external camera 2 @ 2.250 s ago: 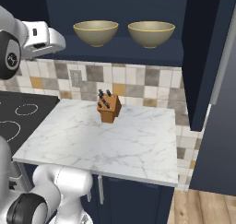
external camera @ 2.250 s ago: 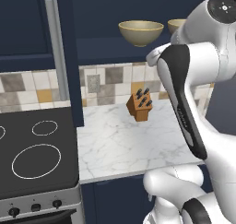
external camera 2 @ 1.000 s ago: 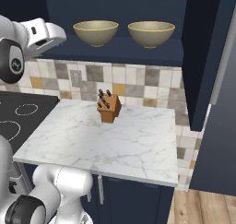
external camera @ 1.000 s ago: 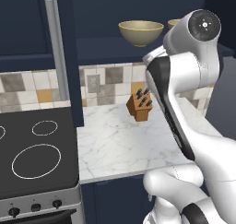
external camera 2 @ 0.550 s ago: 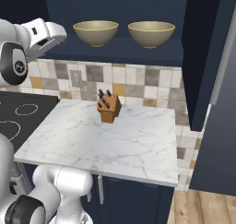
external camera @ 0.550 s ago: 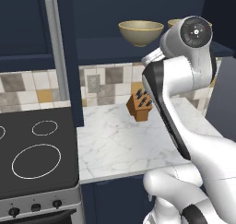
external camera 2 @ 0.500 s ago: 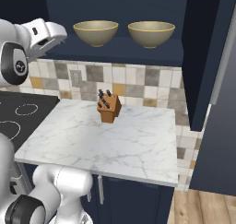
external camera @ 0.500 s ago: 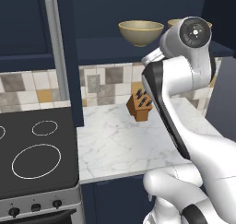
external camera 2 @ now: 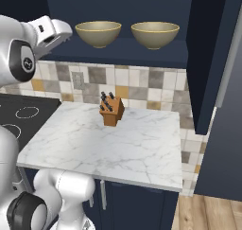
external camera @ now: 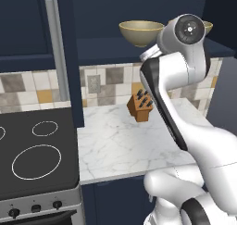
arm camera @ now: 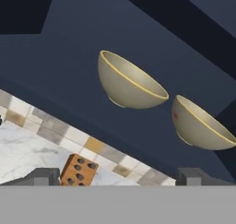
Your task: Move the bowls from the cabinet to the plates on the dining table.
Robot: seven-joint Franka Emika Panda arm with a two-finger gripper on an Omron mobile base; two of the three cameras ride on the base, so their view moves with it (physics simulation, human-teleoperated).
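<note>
You see two tan bowls, one (external camera 2: 98, 33) beside the other (external camera 2: 155, 34), standing upright on the open cabinet (external camera 2: 142, 51) shelf, above the knife block (external camera 2: 111, 111) on the marble counter (external camera 2: 118, 144). Your gripper (arm camera: 117, 176) hangs near the bowls with its jaws spread wide, holding nothing.

Bowls (external camera 2: 98, 33) (external camera 2: 155, 34): matt beige ceramic look, smooth, yellow-gold rims. Cabinet (external camera 2: 123, 6): matt dark navy painted panels, brushed silver metal bar handle (external camera: 54, 53). Tabletop (external camera 2: 108, 144): polished white marble, grey veins. Knife block (external camera 2: 111, 111): smooth brown wood. Backsplash (external camera 2: 137, 82): glazed mixed beige-grey tiles. Stove top (external camera: 32, 159): glossy black glass. Floor (external camera 2: 208, 215): light wood planks.
</note>
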